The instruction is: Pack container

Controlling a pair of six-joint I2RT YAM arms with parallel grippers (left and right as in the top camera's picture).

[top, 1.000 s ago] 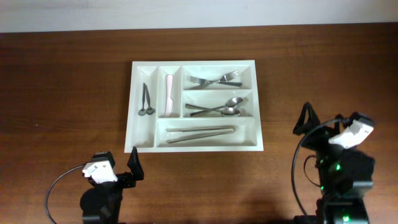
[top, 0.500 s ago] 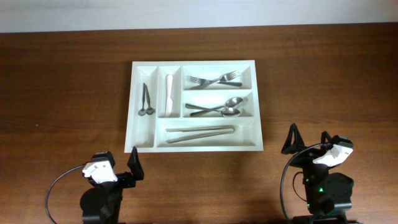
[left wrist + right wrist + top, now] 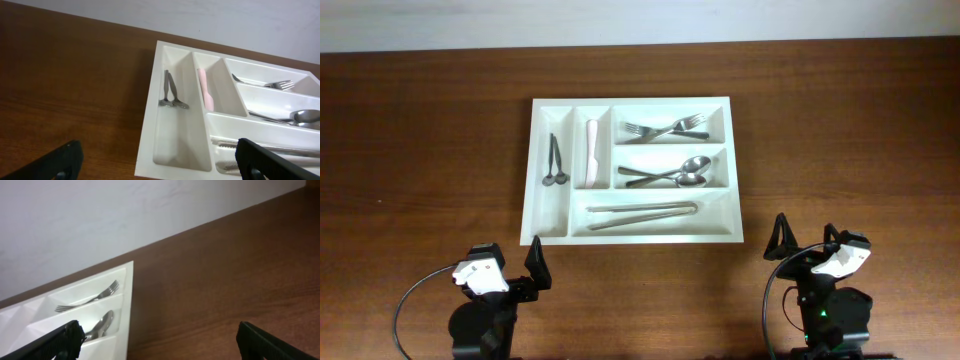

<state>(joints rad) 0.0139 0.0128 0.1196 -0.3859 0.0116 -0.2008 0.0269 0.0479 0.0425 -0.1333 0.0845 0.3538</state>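
Container (image 3: 148, 115) partly outside both wrist views

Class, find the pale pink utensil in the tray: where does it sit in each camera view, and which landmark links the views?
Overhead: pale pink utensil, upper middle, in the second narrow compartment from the left of the white tray.
Left wrist: right of centre, same compartment.
Right wrist: not in view.
Shared landmark: the forks in the top long compartment, visible in all three views.

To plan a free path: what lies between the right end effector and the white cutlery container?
Nothing lies there: the overhead view shows only bare brown table between the right end effector and the container.
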